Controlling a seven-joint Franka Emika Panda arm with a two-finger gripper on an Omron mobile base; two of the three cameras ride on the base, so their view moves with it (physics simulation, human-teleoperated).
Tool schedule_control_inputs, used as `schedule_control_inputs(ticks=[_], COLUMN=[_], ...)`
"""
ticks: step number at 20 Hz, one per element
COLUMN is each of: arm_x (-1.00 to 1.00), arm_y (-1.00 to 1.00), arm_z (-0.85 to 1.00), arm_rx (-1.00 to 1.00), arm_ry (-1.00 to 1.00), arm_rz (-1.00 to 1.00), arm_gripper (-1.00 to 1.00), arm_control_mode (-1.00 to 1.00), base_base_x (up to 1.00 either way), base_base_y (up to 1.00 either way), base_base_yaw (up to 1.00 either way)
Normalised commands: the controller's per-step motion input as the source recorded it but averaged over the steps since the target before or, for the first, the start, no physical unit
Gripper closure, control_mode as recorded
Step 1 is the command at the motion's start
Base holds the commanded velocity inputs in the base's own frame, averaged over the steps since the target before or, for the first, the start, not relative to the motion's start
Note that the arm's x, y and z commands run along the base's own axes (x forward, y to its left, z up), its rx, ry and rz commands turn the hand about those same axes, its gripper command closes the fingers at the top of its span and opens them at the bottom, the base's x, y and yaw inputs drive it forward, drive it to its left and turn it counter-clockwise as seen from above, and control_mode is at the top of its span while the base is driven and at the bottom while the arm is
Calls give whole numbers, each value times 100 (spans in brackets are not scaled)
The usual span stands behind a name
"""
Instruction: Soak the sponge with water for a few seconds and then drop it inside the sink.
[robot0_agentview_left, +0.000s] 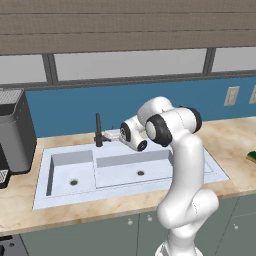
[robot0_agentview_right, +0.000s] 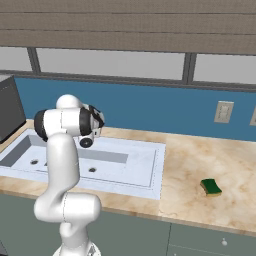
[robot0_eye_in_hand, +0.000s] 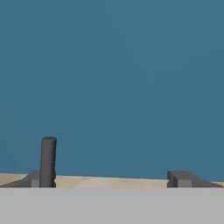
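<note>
The sponge (robot0_agentview_right: 211, 187), a small green slab with a yellow underside, lies on the counter well to the right of the sink (robot0_agentview_right: 140, 172); it also shows at the right edge as the sponge (robot0_agentview_left: 251, 157). The pale double sink (robot0_agentview_left: 125, 192) is set into the counter, with a black faucet (robot0_agentview_left: 98, 130) behind it. My gripper (robot0_agentview_left: 111, 135) hovers over the back of the sink, beside the faucet base and far from the sponge. In the hand view the gripper (robot0_eye_in_hand: 107, 181) is open and holds nothing, facing the blue wall, with the faucet's dark post (robot0_eye_in_hand: 48, 162) by the left fingertip. The water is out of view.
A dark grey appliance (robot0_agentview_left: 15, 135) stands on the counter left of the sink. Wall outlets (robot0_agentview_right: 223, 111) sit on the blue backsplash to the right. The marbled counter (robot0_agentview_right: 200, 160) stretches between sink and sponge. My own arm blocks part of the sink in the right base view.
</note>
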Motion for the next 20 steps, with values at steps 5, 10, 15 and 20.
schedule_control_inputs(ticks=[5, 10, 15, 20], arm_x=[0, 0, 0, 0], arm_y=[-74, -66, -59, -54], arm_z=[-31, -39, -45, -36], arm_rx=[0, 0, 0, 0], arm_ry=[7, 10, 12, 12], arm_rz=[0, 0, 0, 0], arm_gripper=[-100, -100, -100, -100], arm_control_mode=[-100, -100, -100, -100], base_base_x=[0, 0, 0, 0], base_base_y=[0, 0, 0, 0], base_base_yaw=[0, 0, 0, 0])
